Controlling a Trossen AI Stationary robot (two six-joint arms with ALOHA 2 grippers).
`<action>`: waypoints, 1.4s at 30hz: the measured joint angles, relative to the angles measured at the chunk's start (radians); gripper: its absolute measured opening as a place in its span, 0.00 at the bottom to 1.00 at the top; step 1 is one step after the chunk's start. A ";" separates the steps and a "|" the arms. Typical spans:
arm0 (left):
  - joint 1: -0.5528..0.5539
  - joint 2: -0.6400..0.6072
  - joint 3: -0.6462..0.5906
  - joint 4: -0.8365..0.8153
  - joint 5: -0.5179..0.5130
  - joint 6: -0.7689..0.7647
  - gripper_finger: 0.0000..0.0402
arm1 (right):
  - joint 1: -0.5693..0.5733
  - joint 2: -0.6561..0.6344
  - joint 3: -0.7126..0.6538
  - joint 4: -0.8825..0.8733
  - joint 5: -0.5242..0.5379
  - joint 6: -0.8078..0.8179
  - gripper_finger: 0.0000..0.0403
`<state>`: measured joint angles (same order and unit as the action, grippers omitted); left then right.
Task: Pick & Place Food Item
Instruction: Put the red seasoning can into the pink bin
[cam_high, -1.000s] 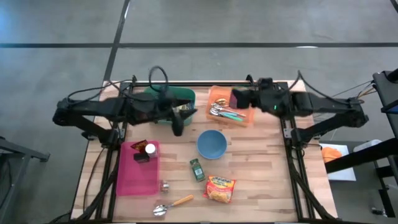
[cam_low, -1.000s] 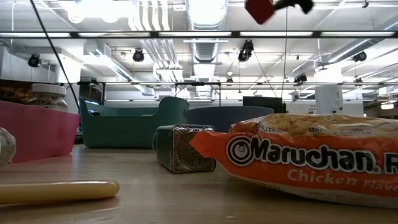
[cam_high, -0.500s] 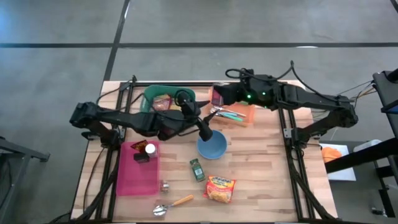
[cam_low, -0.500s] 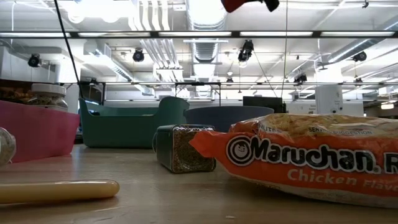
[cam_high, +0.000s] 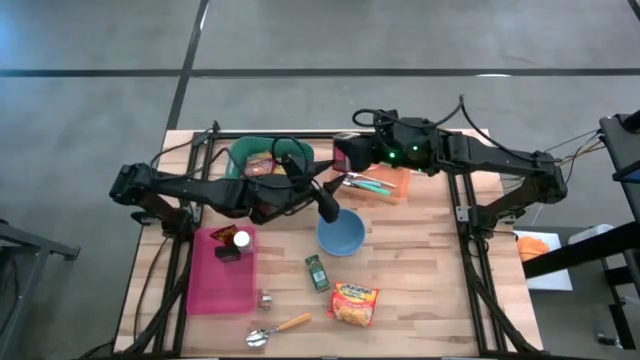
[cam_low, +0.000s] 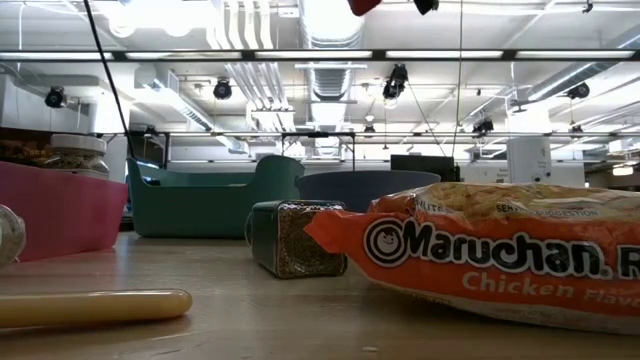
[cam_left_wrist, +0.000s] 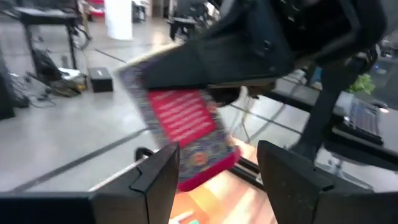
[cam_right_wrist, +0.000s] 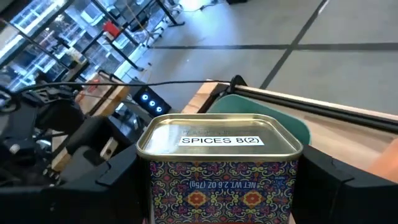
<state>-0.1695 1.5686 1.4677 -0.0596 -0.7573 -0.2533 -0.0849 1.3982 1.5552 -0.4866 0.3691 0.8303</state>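
The right gripper (cam_right_wrist: 217, 186) is clamped on the spice tin (cam_right_wrist: 219, 163), holding it above the left edge of the orange bin. Just beside it, the left gripper (cam_left_wrist: 217, 180) stands parted and empty.

"SPICES 8(2)" on spice tin (cam_right_wrist: 221, 165) lid, "Maruchan", "Chicken Flavor" on noodle packet (cam_low: 480, 250)

Spice jar (cam_high: 317, 272) lies between bowl (cam_high: 341, 233) and ramen packet (cam_high: 354, 303).
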 joint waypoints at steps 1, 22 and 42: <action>-0.004 -0.011 0.000 0.001 -0.020 0.011 0.55 | 0.000 -0.002 0.008 0.000 0.005 0.000 0.69; -0.021 -0.060 0.000 0.386 -0.266 0.617 0.55 | -0.027 0.103 0.265 0.240 -0.005 0.112 0.69; -0.019 -0.061 0.000 0.493 -0.148 0.704 0.55 | -0.031 0.277 0.615 0.041 -0.065 0.007 0.69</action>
<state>-0.1890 1.5076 1.4677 0.4331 -0.9052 0.4507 -0.1158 1.6756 2.1703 -0.4455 0.3046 0.8369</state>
